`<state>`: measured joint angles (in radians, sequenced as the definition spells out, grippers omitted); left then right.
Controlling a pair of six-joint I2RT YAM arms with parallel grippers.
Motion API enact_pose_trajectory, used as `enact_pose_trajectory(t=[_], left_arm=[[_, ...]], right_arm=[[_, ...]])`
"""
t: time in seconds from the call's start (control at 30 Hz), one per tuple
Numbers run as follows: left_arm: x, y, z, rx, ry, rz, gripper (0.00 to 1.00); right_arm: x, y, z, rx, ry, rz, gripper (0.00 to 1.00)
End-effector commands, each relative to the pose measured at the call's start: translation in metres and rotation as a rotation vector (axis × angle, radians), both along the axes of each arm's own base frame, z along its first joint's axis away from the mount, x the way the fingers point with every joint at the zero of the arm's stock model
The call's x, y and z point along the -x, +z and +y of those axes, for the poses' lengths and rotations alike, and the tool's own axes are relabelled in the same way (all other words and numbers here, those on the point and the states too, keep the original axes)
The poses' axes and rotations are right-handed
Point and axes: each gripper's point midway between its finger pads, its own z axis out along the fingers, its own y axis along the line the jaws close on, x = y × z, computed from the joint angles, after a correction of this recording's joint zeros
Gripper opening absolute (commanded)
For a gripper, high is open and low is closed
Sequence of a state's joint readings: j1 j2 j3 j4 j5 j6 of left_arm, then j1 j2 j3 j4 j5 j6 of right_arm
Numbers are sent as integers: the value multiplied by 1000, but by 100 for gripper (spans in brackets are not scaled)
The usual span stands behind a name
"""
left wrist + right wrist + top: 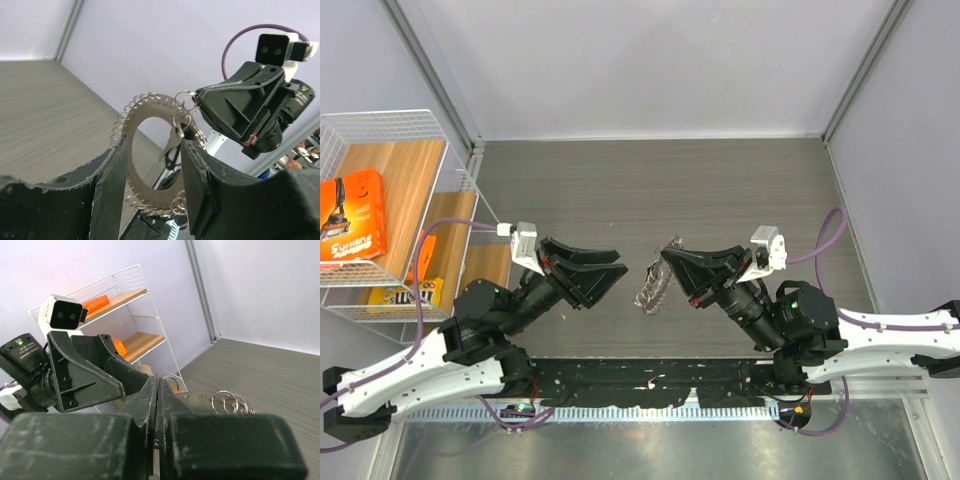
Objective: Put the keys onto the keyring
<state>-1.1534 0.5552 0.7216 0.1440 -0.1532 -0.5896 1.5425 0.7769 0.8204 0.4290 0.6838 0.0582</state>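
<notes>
The keyring (653, 285) is a flat silvery ring (131, 131) with many small wire loops along its rim. It hangs above the table between my two arms. My right gripper (663, 261) is shut on its top edge, its tip (198, 101) showing at the loops in the left wrist view. One small silver key (171, 145) dangles from a loop there. My left gripper (620, 262) is open just left of the ring. Its fingers (112, 190) frame the ring without touching it. In the right wrist view the ring (205, 402) lies right of the shut gripper (159, 386).
A white wire shelf rack (390, 200) stands off the table's left edge, holding an orange box (350, 215) on wooden boards. The same rack (125, 305) shows behind the left arm. Pale walls close in the grey table (650, 190) at the back and right.
</notes>
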Motion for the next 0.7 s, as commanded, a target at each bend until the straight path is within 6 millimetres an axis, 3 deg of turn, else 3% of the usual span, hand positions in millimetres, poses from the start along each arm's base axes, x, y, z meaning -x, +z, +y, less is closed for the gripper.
enact_pose_trajectory(t=[0.0,0.13,0.47,0.67], left_arm=[[-15,-14,12,-31,104,20,52],[-23,-28,19,-69,159,63,52],[-28,-59,25,-166,200,130,53],[-28,-69,30,-170,212,142,58]], right_arm=[[-10,14,-16,-62,-65,48,6],[-19,-2,-18,5,-125,79,6],[-65,-77,-18,168,-214,221,6],[-71,-132,-9,258,-183,296,6]])
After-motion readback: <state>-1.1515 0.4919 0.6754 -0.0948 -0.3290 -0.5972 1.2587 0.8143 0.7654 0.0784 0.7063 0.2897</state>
